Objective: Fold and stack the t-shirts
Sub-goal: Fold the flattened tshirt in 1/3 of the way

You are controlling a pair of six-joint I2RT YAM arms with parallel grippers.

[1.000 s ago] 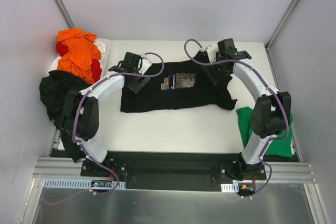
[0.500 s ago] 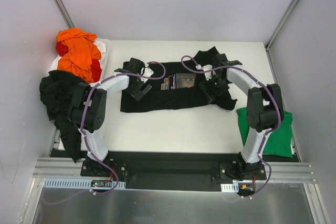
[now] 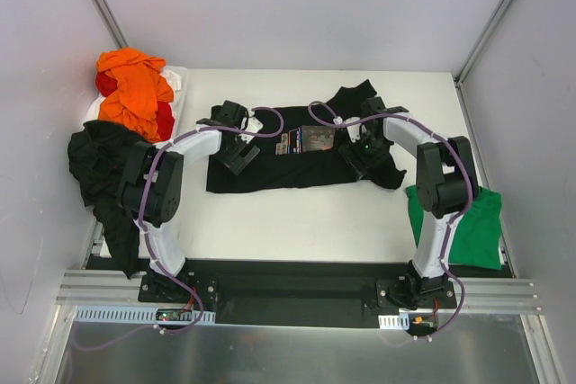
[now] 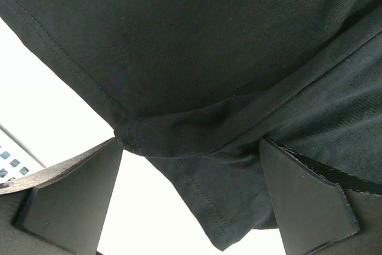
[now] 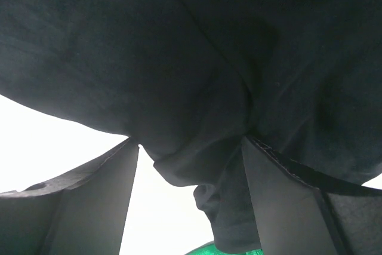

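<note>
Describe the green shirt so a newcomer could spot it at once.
Start at the white table and go to its right edge, beside the right arm. The shirt lies there, partly behind that arm. It is the only bright green cloth in view.

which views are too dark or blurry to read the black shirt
top external: even light, sharp, shirt clear. left wrist: seams crisp, table blown out white. right wrist: dim and soft, its folds hard to read.

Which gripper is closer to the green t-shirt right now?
Right. The right gripper is over the end of the black t-shirt nearest the green t-shirt; the left gripper is over the opposite end.
</note>
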